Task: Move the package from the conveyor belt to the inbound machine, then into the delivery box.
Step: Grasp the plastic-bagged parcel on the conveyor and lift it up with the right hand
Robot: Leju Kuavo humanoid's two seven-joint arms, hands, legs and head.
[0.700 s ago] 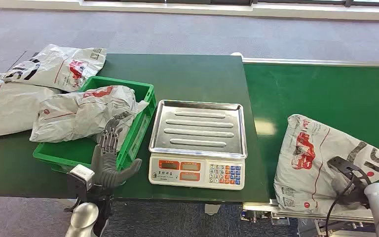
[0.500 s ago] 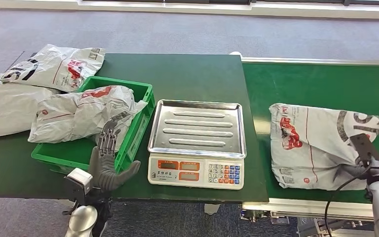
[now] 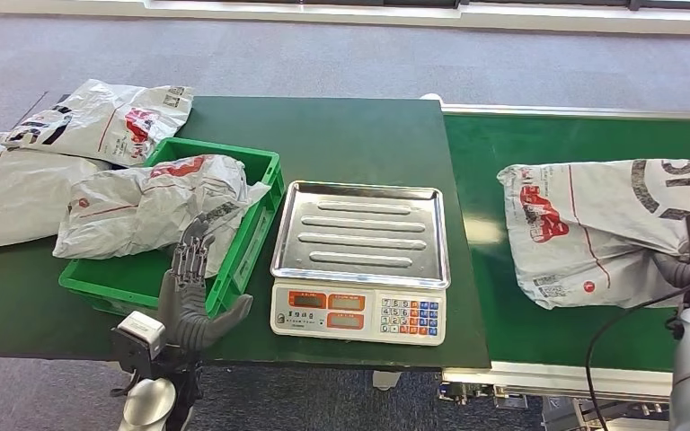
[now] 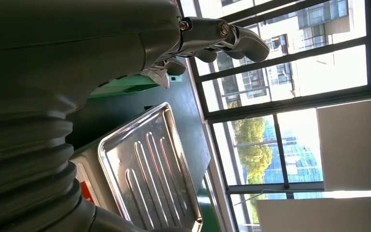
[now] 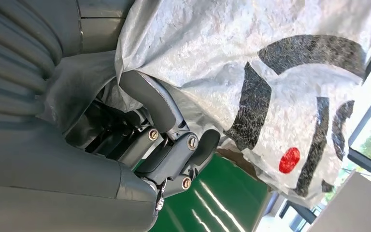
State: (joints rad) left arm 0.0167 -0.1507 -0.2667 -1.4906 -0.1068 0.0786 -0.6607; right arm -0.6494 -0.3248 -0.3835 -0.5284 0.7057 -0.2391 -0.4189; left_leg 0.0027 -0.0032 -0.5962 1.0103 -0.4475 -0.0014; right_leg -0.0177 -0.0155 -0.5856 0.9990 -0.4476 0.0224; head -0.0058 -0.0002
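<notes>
A grey plastic mail package (image 3: 606, 224) with red and black print hangs lifted above the green conveyor belt (image 3: 539, 139) at the right. My right hand (image 3: 683, 265) grips its near right end; in the right wrist view the thumb (image 5: 154, 104) presses into the package (image 5: 280, 63). The inbound machine is a scale with a bare steel tray (image 3: 361, 233), also seen in the left wrist view (image 4: 145, 169). The green delivery box (image 3: 256, 229) holds another grey package (image 3: 148, 202). My left hand (image 3: 193, 287) hovers open by the box's near corner, fingers spread.
Two more grey packages (image 3: 108, 117) (image 3: 4, 193) lie on the dark green table (image 3: 341, 135) left of the box. The scale's keypad (image 3: 413, 316) faces me. Grey carpet lies beyond the table.
My right hand has raised the package off the belt and swung it up and away from me. My left hand has kept its height.
</notes>
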